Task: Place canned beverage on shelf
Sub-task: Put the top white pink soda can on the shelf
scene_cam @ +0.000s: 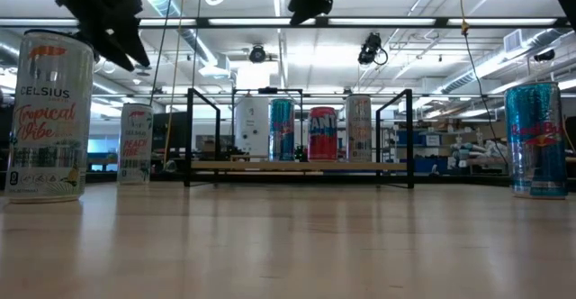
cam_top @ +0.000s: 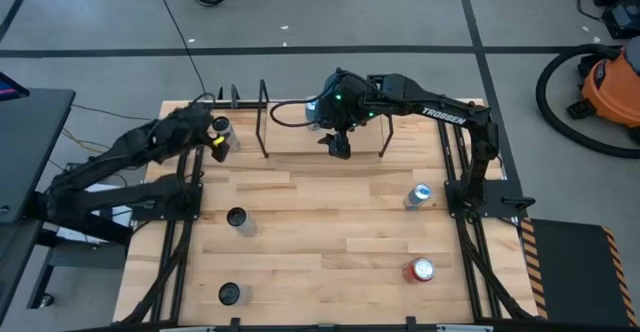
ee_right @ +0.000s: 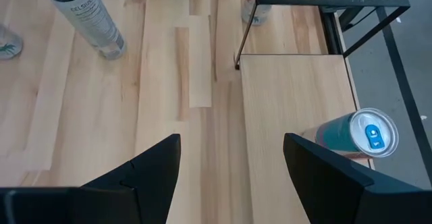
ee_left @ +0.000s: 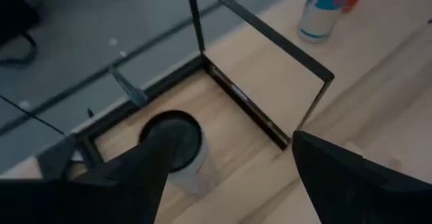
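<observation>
Stocking the low wood-board shelf (scene_cam: 297,166) with black end frames | we counted three cans on it, others loose on the table (cam_top: 330,232) | right claw (ee_right: 229,177) open, empty above the shelf | left claw (ee_left: 226,177) open over a white can (ee_left: 181,153).

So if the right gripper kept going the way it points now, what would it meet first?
The open right gripper points down at the bare part of the shelf board, so probably that wood first. The teal can stands just off to one side, likely missed.
</observation>
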`<act>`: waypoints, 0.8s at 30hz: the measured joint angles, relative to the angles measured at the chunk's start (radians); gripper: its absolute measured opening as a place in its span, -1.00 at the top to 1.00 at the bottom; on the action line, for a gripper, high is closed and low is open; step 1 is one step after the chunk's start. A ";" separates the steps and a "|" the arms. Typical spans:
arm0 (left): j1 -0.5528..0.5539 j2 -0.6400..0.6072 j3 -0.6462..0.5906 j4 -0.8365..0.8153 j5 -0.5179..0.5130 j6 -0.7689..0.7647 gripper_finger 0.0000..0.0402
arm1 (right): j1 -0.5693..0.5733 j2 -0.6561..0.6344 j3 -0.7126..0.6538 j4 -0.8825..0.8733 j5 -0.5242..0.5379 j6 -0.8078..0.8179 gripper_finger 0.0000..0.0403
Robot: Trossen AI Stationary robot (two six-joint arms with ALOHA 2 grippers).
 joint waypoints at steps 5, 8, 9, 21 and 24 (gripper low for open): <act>0.133 0.056 0.024 0.009 0.069 0.102 -0.54 | 0.001 0.000 0.000 -0.011 -0.003 0.013 -0.34; 0.209 0.083 0.032 0.008 0.088 0.153 -0.54 | 0.001 0.000 0.000 -0.011 -0.003 0.024 -0.34; 0.234 0.093 0.032 0.007 0.110 0.165 -0.54 | 0.001 0.000 0.000 -0.012 -0.003 0.024 -0.34; 0.409 0.247 0.032 0.000 0.216 0.211 -0.54 | 0.001 0.000 0.000 -0.014 -0.003 0.016 -0.34; 0.420 0.281 0.032 0.001 0.280 0.226 -0.54 | 0.001 0.000 0.000 -0.015 -0.003 0.010 -0.34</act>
